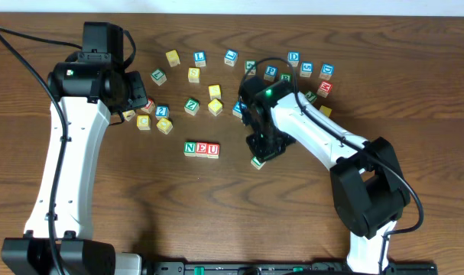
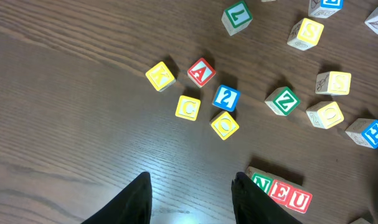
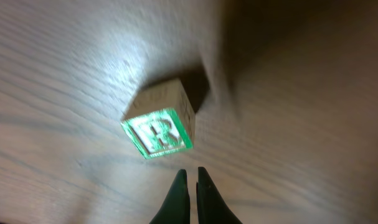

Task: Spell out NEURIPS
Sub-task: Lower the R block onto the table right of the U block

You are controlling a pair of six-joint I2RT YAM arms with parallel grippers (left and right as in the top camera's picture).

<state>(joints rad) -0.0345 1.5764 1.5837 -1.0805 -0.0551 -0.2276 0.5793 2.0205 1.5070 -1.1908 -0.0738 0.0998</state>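
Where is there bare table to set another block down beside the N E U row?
Right of the NEU row, bare table runs to the R cube near the shut right gripper. In front of the row it is all free. Behind it, scattered cubes crowd the wood.

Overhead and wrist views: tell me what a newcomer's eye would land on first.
The row N, E, U stands together at the middle of the table. Just right of it, the right end effector is shut on nothing, with a green-framed R cube lying free beyond its tips. Loose lettered cubes scatter along the far side.
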